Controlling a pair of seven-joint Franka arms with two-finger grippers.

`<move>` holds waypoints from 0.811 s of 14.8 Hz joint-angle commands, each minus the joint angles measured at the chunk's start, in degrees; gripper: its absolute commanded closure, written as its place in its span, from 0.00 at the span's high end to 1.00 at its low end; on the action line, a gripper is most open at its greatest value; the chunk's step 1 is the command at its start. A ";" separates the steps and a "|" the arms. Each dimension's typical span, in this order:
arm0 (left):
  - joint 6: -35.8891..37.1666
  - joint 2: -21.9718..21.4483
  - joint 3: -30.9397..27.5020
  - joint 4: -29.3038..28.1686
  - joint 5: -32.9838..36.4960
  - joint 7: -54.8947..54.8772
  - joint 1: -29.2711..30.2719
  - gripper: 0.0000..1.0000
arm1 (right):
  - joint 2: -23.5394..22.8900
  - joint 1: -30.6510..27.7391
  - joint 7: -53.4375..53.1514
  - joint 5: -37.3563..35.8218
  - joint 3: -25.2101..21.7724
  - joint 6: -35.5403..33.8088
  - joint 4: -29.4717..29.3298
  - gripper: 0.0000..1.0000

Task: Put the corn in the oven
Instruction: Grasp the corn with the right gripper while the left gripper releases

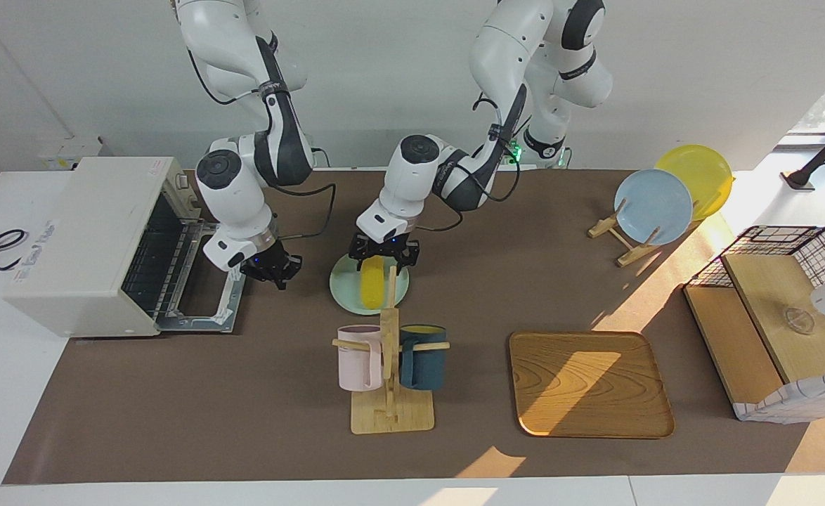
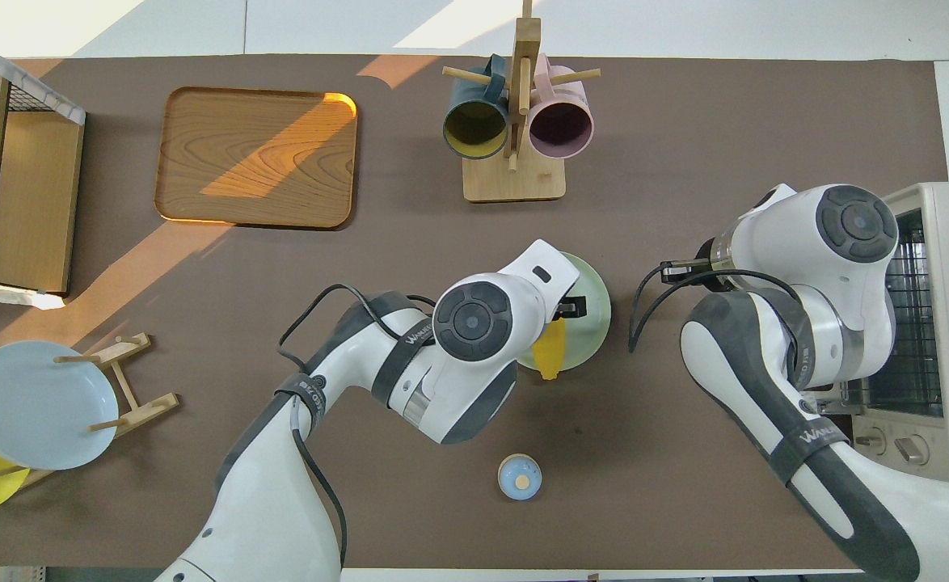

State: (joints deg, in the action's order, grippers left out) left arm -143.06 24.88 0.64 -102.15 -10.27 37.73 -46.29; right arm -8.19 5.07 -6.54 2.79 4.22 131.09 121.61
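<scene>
While left pincer (image 1: 384,261) spreads over corn (image 1: 372,284) | right pincer (image 1: 270,269) pressed together

Corn (image 1: 372,284): smooth yellow cob, lying flat on pale green plate (image 1: 351,295). Oven (image 1: 89,242): boxy white, door dropped open, rack visible, at right arm's end of surface.
</scene>
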 commanded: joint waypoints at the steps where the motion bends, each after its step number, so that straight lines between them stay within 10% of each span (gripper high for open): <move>1: 10.14 -7.63 -0.03 -0.07 -0.45 -3.08 6.53 1.00 | -0.95 3.44 -2.06 1.17 -0.18 -1.18 -2.78 0.00; 5: 24.02 -12.13 -0.21 4.48 -0.36 -15.90 17.43 1.00 | -4.62 9.15 -11.01 0.82 -0.18 -10.57 -14.88 0.11; 9: 37.92 -12.22 -0.38 13.54 1.21 -27.43 27.98 1.00 | -19.72 21.19 -28.84 -5.48 -0.18 -16.48 -34.39 0.20; 12: 42.68 -15.38 -0.38 14.61 5.79 -29.64 32.65 1.00 | -22.39 25.24 -33.36 -5.96 -0.09 -10.88 -34.61 0.37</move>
State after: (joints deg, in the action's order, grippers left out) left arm -103.94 11.32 -0.31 -88.50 -6.93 9.21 -15.74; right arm -26.96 29.52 -38.44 -2.47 4.24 118.42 90.62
